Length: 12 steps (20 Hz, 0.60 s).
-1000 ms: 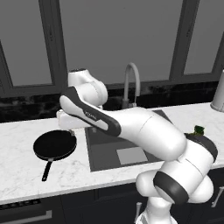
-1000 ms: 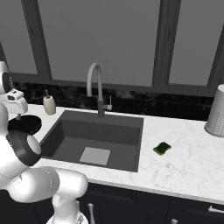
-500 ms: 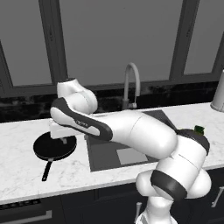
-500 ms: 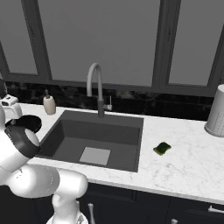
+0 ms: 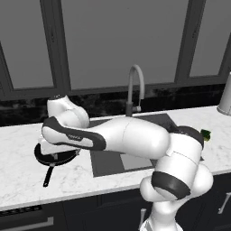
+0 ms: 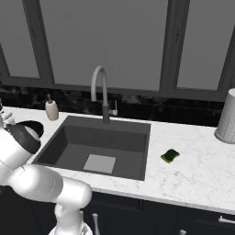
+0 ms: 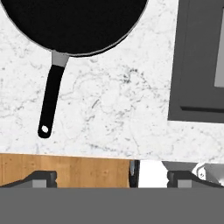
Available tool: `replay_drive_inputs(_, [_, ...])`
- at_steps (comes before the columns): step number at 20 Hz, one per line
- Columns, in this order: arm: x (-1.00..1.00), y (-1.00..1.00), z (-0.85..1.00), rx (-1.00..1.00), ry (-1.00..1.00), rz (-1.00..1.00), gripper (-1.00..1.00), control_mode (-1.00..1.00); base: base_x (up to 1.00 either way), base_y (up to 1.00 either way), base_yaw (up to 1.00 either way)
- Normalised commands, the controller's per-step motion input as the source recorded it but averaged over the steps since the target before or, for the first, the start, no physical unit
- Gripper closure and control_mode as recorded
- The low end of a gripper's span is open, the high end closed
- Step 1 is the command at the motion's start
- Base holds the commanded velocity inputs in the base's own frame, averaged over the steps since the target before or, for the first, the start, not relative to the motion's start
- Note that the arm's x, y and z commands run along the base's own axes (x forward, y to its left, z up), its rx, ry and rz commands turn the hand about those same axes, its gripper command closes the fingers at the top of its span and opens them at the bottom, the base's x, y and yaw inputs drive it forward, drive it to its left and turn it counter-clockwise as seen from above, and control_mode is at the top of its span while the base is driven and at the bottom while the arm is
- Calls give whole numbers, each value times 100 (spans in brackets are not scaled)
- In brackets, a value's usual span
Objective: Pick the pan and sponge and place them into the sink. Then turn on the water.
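One wide marble counter [image 6: 193,170], with the dark sink [image 6: 98,142] sunk in its middle under the arched faucet [image 6: 101,92]. Left of the sink, flat on the marble, the black pan [image 7: 74,24], handle [image 7: 50,100] toward the counter's front edge. Above it, the gripper [image 7: 111,178], fingers spread wide, empty. Right of the sink, well apart, the small green sponge [image 6: 170,155].
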Motion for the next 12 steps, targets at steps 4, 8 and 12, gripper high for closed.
replay_drive_inputs(4, [6, 46, -26, -1, 0, 0, -100, -100, 0, 0, 0])
replay_drive_inputs(8, [14, 35, -30, 0, 0, -1, -100, -100, 0, 0, 0])
replay_drive_inputs(12, [14, 21, -34, 0, 0, -1, -100, -100, 0, 0, 0])
